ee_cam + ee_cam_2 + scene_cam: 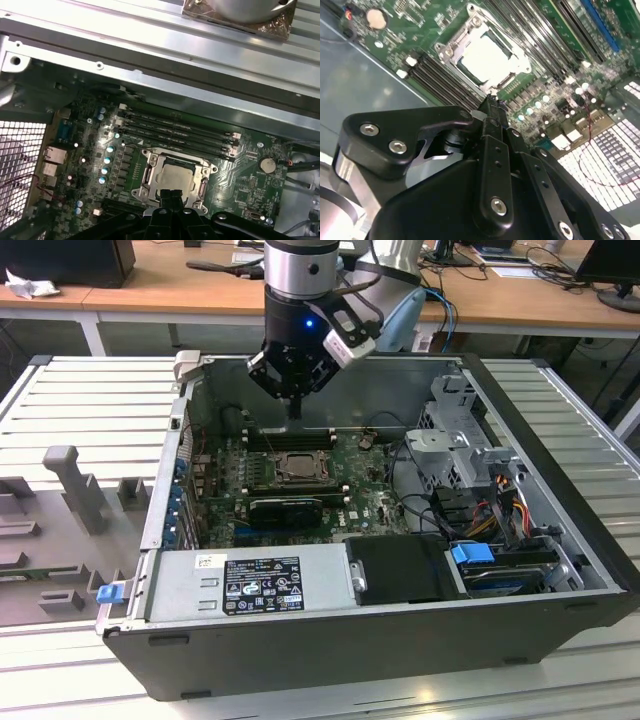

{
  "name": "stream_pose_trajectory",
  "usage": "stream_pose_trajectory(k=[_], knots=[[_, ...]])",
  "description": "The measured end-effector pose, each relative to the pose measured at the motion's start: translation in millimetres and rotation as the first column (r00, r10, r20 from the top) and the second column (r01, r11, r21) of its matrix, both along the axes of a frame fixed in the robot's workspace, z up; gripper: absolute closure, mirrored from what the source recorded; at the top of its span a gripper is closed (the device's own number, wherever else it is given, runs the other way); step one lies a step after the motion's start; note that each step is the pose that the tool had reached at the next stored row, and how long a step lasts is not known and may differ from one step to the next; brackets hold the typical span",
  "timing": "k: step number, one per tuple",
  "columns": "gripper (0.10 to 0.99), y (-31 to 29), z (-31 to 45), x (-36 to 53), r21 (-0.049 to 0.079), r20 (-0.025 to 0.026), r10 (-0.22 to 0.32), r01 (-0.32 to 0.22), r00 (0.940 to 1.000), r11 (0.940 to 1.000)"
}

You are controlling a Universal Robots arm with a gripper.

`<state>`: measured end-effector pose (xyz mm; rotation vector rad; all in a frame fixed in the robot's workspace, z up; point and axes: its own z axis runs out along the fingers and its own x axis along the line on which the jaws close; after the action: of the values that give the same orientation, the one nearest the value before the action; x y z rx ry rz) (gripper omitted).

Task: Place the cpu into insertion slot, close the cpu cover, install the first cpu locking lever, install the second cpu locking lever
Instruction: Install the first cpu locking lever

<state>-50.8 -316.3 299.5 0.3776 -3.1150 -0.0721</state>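
Observation:
The cpu (299, 468) lies flat in the insertion slot (279, 460) on the green motherboard, its pale metal top showing in both wrist views (484, 61) (175, 180). The cpu cover (451, 51) (150, 173) is a silver frame lying down around the chip's edges. My gripper (293, 410) hangs above the socket. Its black fingers (490, 106) (173, 196) are pressed together and shut, with nothing between them. I cannot tell how the locking levers stand.
Long black memory slots (175, 127) run beside the socket. A black expansion card (285, 508) sits in front of it, and the power supply (250, 585) fills the case front. A drive cage (455, 445) and cables (500, 505) stand at the exterior view's right. Case walls (330, 380) surround the board.

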Motion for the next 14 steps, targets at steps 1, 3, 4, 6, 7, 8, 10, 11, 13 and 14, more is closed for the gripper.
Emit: stream_pose_trajectory(k=[1, 3, 4, 6, 7, 8, 10, 11, 13, 14], knots=[[0.98, 0.0, -0.1, -3.1, 0.0, 0.0003, 0.0, 0.0, 1.0, 1.0], [0.98, 0.2, -4.4, -10.0, 0.0, 0.0014, -0.006, 0.006, 1.0, 1.0], [0.98, 0.4, -6.8, -10.5, 0.0, 0.0013, -0.016, 0.016, 0.9999, 0.9999], [0.98, 1.0, -11.7, -11.1, 0.0, 0.0013, -0.04, 0.04, 0.9992, 0.9992], [0.98, 1.1, -13.0, -12.3, 0.0, 0.0012, -0.043, 0.043, 0.9991, 0.9991], [0.98, 1.1, -14.6, -14.6, 0.0, 0.0013, -0.043, 0.043, 0.9991, 0.9991], [0.98, 1.1, -18.2, -23.9, 0.0, 0.0013, -0.044, 0.044, 0.999, 0.999], [0.98, 1.0, -19.0, -27.6, 0.0, 0.0012, -0.044, 0.044, 0.999, 0.999], [0.98, 1.1, -20.2, -36.0, 0.0, 0.0012, -0.045, 0.045, 0.999, 0.999], [0.98, 1.1, -20.5, -38.3, 0.0, 0.0013, -0.046, 0.046, 0.9989, 0.9989]])
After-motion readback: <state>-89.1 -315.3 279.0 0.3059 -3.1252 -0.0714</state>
